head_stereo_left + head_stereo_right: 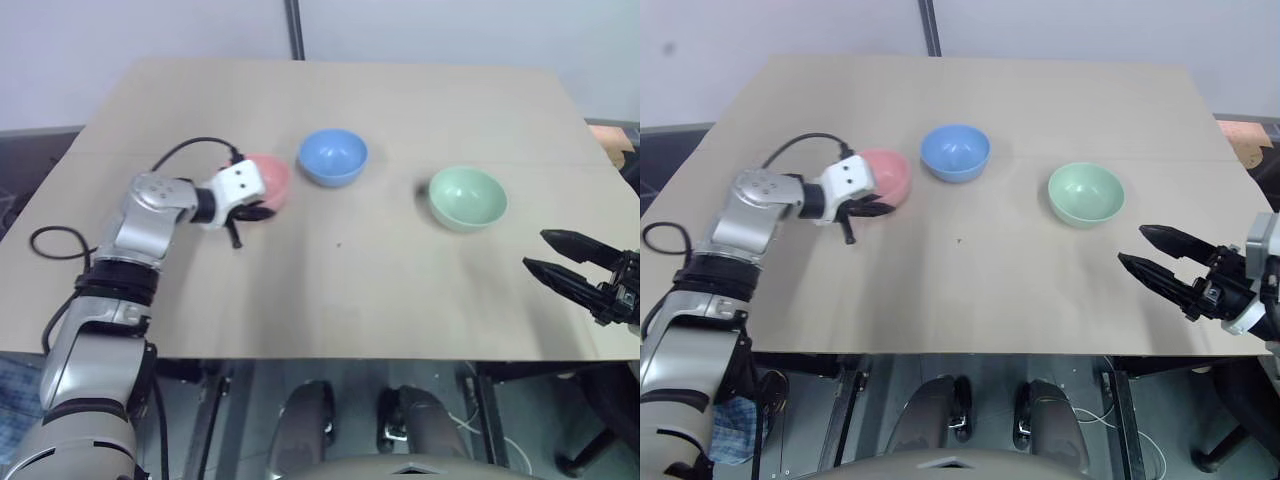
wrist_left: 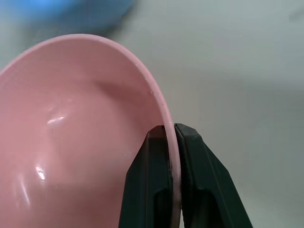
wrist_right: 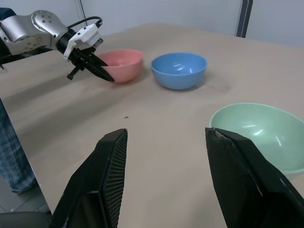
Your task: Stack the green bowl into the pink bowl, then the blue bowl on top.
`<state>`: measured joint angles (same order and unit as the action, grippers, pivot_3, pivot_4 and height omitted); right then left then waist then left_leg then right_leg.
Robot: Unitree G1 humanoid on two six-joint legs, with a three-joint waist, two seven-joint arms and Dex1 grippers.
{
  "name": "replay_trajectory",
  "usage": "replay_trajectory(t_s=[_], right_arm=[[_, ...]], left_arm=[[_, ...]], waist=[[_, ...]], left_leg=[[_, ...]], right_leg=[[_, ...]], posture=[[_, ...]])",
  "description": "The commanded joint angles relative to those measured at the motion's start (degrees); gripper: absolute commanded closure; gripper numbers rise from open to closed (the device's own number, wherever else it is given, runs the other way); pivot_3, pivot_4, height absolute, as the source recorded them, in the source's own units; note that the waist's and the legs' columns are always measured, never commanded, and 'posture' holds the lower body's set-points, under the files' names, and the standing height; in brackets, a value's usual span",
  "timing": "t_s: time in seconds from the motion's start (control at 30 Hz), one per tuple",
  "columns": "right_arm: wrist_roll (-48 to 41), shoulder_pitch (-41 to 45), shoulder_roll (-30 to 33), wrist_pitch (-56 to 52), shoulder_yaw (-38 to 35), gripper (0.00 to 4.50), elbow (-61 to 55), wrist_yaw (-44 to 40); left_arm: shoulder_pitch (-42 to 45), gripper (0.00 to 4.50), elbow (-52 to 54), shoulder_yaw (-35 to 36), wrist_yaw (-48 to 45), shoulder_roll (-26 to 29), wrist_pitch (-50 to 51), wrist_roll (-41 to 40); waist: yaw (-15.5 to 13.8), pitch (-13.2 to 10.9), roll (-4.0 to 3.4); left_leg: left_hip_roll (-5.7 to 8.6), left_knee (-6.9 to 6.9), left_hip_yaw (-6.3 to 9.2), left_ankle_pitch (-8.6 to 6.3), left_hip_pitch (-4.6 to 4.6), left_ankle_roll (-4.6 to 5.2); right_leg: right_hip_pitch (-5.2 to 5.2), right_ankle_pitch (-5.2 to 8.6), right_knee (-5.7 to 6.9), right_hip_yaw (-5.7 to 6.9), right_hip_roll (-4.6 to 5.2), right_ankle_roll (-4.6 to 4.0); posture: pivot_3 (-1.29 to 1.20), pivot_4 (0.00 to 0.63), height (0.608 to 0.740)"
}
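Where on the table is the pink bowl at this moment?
The pink bowl sits on the table's left side, just left of the blue bowl, its rim pinched by the left gripper.

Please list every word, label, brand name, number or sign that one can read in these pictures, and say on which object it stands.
None: no readable text, number or sign appears in any view.
The pink bowl, blue bowl, green bowl, table and both grippers, left and right, are plain and unmarked.

A bare lab or test room: a plain tan tabletop (image 1: pixel 400 290) against blank pale walls (image 1: pixel 120 40), with loose cables (image 1: pixel 1120 425) on the floor below.
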<state>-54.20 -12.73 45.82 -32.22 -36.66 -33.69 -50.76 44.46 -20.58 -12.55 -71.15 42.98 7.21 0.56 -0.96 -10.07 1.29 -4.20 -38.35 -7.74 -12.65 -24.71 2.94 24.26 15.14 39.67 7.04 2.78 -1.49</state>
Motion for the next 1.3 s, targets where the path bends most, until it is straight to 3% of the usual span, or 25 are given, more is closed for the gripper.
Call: replay_trajectory(t_s=[0.03, 0.27, 0.4, 0.6, 0.8, 0.93, 0.97, 1.3], right_arm=[[0.04, 0.34, 0.69, 0.96, -1.1, 1.6, -0.36, -0.35], [0.23, 1.03, 1.1, 0.81, -0.78, 1.6, -0.01, -0.39], [0.26, 1.27, 1.25, 0.68, -0.55, 1.6, 0.01, -0.24], [0.3, 1.42, 1.26, 0.64, -0.16, 1.6, -0.23, -0.06], [0.72, 1.51, 1.15, 0.87, 0.28, 1.6, 0.01, -0.23], [0.89, 1.98, 1.25, 0.87, 0.6, 1.6, 0.38, -0.37], [0.95, 2.12, 1.29, 0.88, 0.7, 1.6, 0.49, -0.42], [1.38, 4.2, 1.84, 0.7, 2.33, 1.6, 1.8, -1.14]], left_arm=[[-1.96, 4.48, 11.25, -2.96, -8.59, 2.03, 0.15, -2.85], [-6.37, 4.48, 22.79, -8.36, -17.35, 2.73, 0.11, -4.94], [-5.43, 4.48, 20.78, -11.77, -16.53, 0.85, -4.63, -0.62], [-4.04, 4.48, 17.79, -11.51, -13.8, -2.11, -6.89, 1.26], [-2.56, 2.41, 14.3, -10.52, -7.73, -6.58, -10.2, 3.26], [-2.38, 0.51, 13.58, -10.19, -6.34, -7.61, -11.84, 3.46], [-2.31, 0.25, 13.42, -10.06, -6.0, -7.74, -12.22, 3.47], [-3.88, 0.1, 18.19, -2.24, -10.08, -3.26, -3.32, -7.97]], waist=[[0.17, 0.01, -0.02], [0.12, 0.05, -0.09], [-0.17, 0.08, -0.08], [-0.29, 0.09, -0.09], [-0.18, 0.07, -0.07], [0.07, 0.07, -0.07], [0.09, 0.07, -0.07], [0.11, 0.06, -0.07]], left_leg=[[0.0, 0.0, 0.0, 0.03, 0.01, -0.05], [-0.07, 0.01, -0.03, 0.02, 0.15, -0.03], [-0.01, -0.04, 0.01, 0.0, 0.24, 0.02], [-0.01, -0.03, 0.08, -0.02, 0.42, 0.04], [-0.01, -0.02, 0.08, -0.02, 0.46, 0.04], [-0.01, -0.01, 0.09, -0.02, 0.46, 0.04], [-0.02, 0.0, 0.08, -0.02, 0.47, 0.04], [-0.03, 0.01, 0.08, -0.02, 0.48, 0.04]], right_leg=[[0.0, 0.0, 0.02, -0.01, 0.0, 0.0], [-0.01, 0.01, 0.13, -0.09, -0.11, -0.02], [-0.19, 0.01, 0.09, -0.04, -0.04, 0.0], [-0.42, 0.01, 0.07, 0.01, -0.04, -0.01], [-0.47, 0.01, 0.05, 0.01, -0.03, -0.01], [-0.47, 0.01, 0.04, 0.01, -0.04, -0.01], [-0.47, 0.01, 0.04, 0.0, -0.05, -0.01], [-0.46, 0.01, 0.03, 0.0, -0.05, -0.01]], posture=[[0.0, 0.15, 0.74], [0.0, 0.15, 0.74], [0.0, 0.15, 0.74], [0.0, 0.15, 0.74], [0.0, 0.15, 0.74], [0.0, 0.15, 0.74], [0.0, 0.15, 0.74], [0.0, 0.15, 0.74]])
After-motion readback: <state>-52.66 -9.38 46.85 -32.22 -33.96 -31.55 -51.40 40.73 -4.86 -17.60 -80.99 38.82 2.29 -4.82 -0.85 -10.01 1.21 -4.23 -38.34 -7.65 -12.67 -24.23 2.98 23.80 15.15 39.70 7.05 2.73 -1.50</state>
